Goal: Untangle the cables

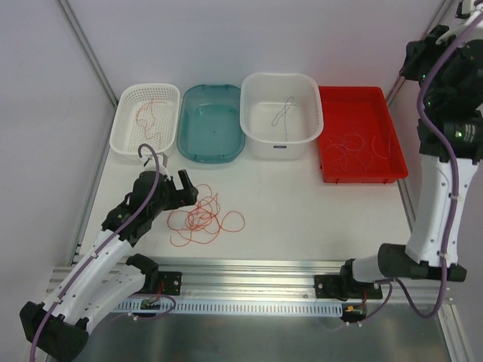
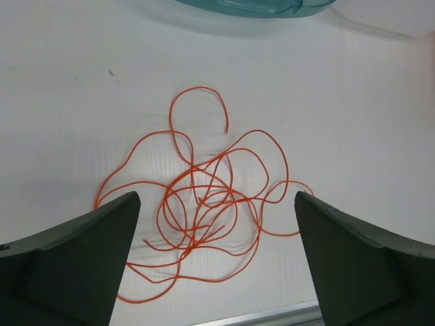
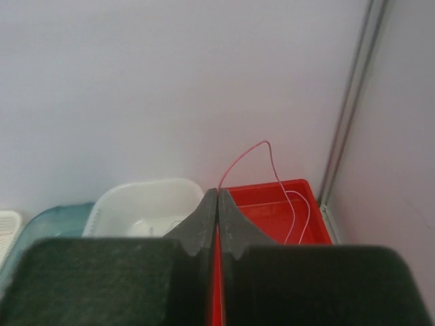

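Two pincers (image 2: 217,200) (image 3: 217,198); one basket (image 1: 123,124), two tubs (image 1: 211,124) (image 1: 260,98), one tray (image 1: 355,105); one cable tangle (image 1: 200,220).

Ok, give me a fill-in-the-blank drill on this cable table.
1. The left gripper, beside the orange tangle, is ___.
2. The grey cable lies in the ___ tub.
3. The right gripper is shut on a pink cable trailing into the ___ tray.
Missing words: open, white, red.
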### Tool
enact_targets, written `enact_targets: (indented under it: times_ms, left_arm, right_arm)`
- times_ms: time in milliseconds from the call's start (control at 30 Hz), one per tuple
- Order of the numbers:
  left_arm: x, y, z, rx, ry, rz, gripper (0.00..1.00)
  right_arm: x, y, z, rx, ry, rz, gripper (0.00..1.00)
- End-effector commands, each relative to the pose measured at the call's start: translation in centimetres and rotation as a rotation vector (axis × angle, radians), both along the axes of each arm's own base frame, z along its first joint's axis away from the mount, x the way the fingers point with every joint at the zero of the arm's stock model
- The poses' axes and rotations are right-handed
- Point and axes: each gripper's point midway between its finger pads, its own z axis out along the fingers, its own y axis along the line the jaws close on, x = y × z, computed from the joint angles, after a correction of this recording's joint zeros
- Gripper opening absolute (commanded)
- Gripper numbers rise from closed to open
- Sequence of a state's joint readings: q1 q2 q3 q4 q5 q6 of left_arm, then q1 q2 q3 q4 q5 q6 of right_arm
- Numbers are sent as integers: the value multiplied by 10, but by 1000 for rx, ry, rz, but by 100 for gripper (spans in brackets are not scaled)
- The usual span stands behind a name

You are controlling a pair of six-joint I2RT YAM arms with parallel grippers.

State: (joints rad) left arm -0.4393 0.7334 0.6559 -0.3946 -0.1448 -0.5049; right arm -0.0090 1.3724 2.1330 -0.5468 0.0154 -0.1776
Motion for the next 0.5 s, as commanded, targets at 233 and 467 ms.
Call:
enact_targets:
  times_ms: [233, 467]
  left_arm:
    - [-4, 14, 20, 108, -92, -42, 99]
    - [-4, 18, 2, 149, -48, -34, 99]
  right_arm:
    - [152, -73, -131, 32, 216, -88, 1]
    - [179, -96, -262, 147, 466, -173, 23]
